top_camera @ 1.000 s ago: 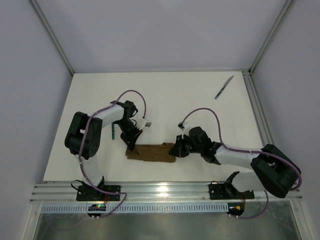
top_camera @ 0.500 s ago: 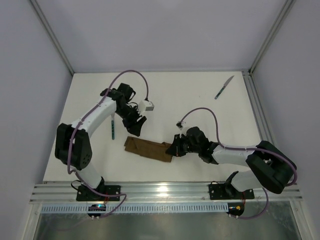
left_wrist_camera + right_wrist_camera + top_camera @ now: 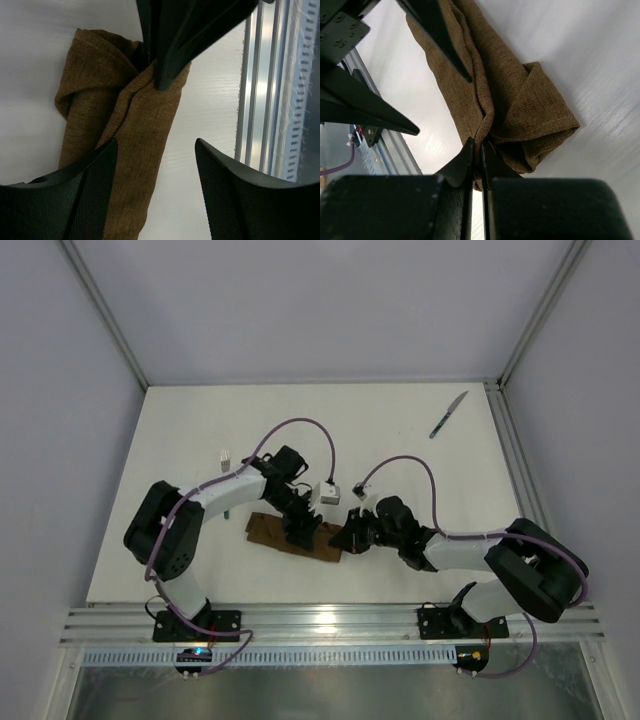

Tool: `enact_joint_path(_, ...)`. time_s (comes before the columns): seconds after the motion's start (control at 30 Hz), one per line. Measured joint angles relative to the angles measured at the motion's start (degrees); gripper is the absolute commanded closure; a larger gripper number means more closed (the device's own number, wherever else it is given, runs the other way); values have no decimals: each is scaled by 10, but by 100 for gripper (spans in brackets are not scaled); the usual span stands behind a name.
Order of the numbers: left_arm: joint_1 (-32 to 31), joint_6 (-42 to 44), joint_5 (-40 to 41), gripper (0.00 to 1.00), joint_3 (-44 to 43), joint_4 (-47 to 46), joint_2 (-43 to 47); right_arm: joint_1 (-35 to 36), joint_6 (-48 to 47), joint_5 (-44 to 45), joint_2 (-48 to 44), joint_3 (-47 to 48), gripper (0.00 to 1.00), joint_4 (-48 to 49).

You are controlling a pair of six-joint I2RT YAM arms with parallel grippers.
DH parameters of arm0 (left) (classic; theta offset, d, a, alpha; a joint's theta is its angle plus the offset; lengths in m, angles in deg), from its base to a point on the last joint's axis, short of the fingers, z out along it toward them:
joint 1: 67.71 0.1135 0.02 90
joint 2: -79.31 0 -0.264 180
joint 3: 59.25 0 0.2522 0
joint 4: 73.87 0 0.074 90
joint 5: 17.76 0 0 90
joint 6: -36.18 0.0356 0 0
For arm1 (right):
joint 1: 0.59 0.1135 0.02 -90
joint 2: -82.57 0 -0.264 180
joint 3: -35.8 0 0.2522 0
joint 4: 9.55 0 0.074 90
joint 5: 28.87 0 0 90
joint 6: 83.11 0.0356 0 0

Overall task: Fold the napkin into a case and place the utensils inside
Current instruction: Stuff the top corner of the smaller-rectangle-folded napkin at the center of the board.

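The napkin lay folded into a narrow brown bundle near the front edge of the white table, slanting from the left down towards the right, between the two arms. The left gripper hung over the middle of the bundle with its jaws spread wide. In the left wrist view that gripper had one finger over the cloth and the other beside it over bare table, and I could not tell whether either touched the fabric. The right gripper sat at the right end of the bundle with its jaws pressed narrowly together on a fold of the napkin. The right wrist view showed that gripper pinching a ridge of cloth where the layers overlapped, with a folded corner sticking out to one side. In the left wrist view the right gripper's dark fingers came in from the top and met the far end of the cloth. The knife rested well apart at the far right of the table, near the corner. The fork lay at the left, its pale tines showing just beyond the left arm and its handle mostly hidden by it. A metal rail ran along the front edge of the table.
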Motion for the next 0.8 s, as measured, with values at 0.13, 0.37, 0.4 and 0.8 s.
enact_joint_path(0.13,-2,-60,1,33,30,-89,0,0,-2,-9,0,-14,96,23)
enact_joint_path(0.37,-10,-130,0,29,31,-188,-3,0,-4,-25,5,-25,96,51)
enact_joint_path(0.4,-14,-130,0,29,31,-192,-7,0,-4,-26,5,-26,96,53)
enact_joint_path(0.8,-35,-106,-10,32,12,-157,-54,0,-12,-28,1,-30,96,52)
